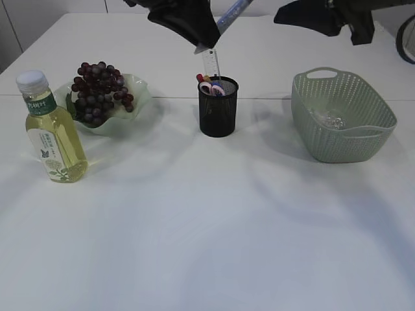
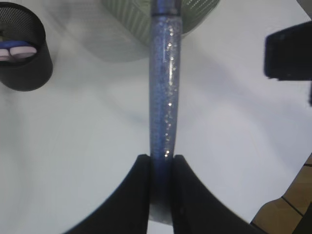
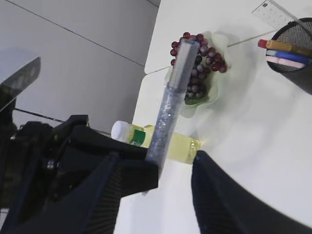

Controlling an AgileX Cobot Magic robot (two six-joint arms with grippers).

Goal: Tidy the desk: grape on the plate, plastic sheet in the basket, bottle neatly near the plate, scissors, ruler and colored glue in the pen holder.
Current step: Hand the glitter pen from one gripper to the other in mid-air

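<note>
grapes: on the plate (image 1: 139,97)
holder (image 1: 218,107): scissors, ruler in
left gripper (image 2: 161,163): clamping glue stick (image 2: 165,87), last one
right gripper (image 3: 161,180): open, empty

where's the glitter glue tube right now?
The glitter glue tube is off the table, clamped in the left gripper. In the exterior view it shows top center, above and in front of the pen holder, not yet in it.

My left gripper (image 1: 206,40) hangs above the counter (image 1: 207,227), pen holder (image 1: 218,107) below and behind it with ruler (image 1: 212,63) and scissors (image 1: 213,89) inside. Left of the gripper sit the plate (image 1: 139,97) carrying grapes (image 1: 98,91), bottle (image 1: 54,133) in front; basket (image 1: 342,116) lies to its right.
</note>
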